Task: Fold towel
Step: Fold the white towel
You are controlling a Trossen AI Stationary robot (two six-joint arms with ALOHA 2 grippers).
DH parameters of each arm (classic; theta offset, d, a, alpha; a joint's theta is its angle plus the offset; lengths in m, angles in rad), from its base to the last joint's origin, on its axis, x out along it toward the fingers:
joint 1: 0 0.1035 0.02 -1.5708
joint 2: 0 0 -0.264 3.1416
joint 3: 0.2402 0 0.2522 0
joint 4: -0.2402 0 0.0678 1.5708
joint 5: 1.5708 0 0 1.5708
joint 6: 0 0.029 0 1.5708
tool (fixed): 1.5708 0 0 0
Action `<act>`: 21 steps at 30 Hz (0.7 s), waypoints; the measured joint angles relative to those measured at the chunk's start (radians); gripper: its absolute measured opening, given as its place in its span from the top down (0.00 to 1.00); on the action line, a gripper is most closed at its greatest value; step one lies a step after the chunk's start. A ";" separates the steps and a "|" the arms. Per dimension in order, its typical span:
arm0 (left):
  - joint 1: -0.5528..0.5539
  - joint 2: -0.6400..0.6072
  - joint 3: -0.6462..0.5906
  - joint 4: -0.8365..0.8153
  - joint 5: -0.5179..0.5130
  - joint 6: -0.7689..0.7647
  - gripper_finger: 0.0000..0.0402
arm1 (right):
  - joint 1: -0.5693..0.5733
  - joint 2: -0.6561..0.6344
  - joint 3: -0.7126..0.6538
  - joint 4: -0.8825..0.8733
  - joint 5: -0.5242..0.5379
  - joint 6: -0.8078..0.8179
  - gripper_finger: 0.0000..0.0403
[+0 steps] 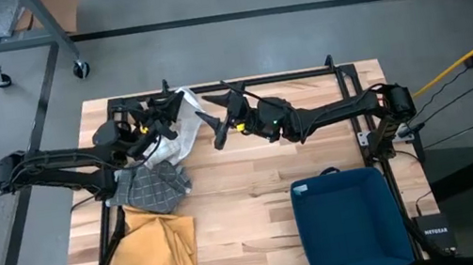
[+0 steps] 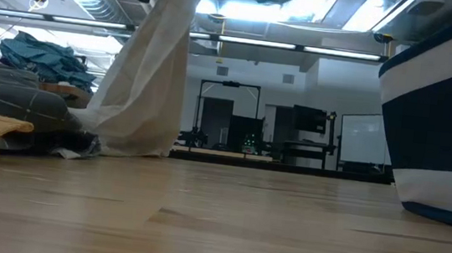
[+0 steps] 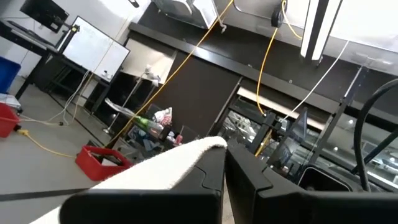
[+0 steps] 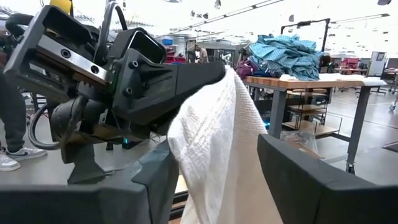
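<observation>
On the wooden table (image 1: 258, 205), upper left of frame: left gripper (image 3: 225, 163) clenching white towel (image 1: 180, 122), right gripper (image 1: 214, 126) gaping beside it; blue bin (image 1: 351, 224) sitting lower right

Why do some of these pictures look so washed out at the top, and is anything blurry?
Low view: ceiling lights glare behind the hanging white towel, and the blue bin close by looks soft. Left wrist view: bright light strips bleach the upper right. Right wrist view: the ceiling is overexposed, while the left gripper pinching the towel looks sharp.
</observation>
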 joint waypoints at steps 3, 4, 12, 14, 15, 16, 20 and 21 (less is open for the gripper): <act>-0.003 0.000 0.000 -0.001 0.000 0.000 1.00 | 0.000 0.000 0.000 0.000 0.000 0.000 0.57; -0.005 0.000 0.000 -0.001 0.000 0.000 1.00 | 0.000 0.000 0.000 0.000 0.000 0.000 0.61; -0.025 0.000 0.000 -0.002 0.000 0.010 1.00 | 0.000 0.000 0.000 -0.001 0.000 -0.016 0.97; -0.025 0.000 0.000 -0.002 0.000 0.035 1.00 | 0.000 -0.001 0.000 -0.002 0.000 -0.028 0.96; -0.025 0.000 0.000 -0.001 0.000 0.045 1.00 | 0.000 -0.004 -0.001 -0.011 0.006 -0.033 0.95; -0.025 0.000 0.000 -0.001 0.000 0.060 1.00 | 0.000 -0.006 -0.001 -0.019 0.023 -0.039 0.95; -0.025 -0.003 0.000 -0.001 0.004 0.143 1.00 | 0.000 -0.055 -0.002 -0.104 0.090 -0.050 0.99; -0.025 -0.003 0.000 -0.004 0.006 0.173 1.00 | 0.000 -0.069 -0.002 -0.128 0.093 -0.054 0.98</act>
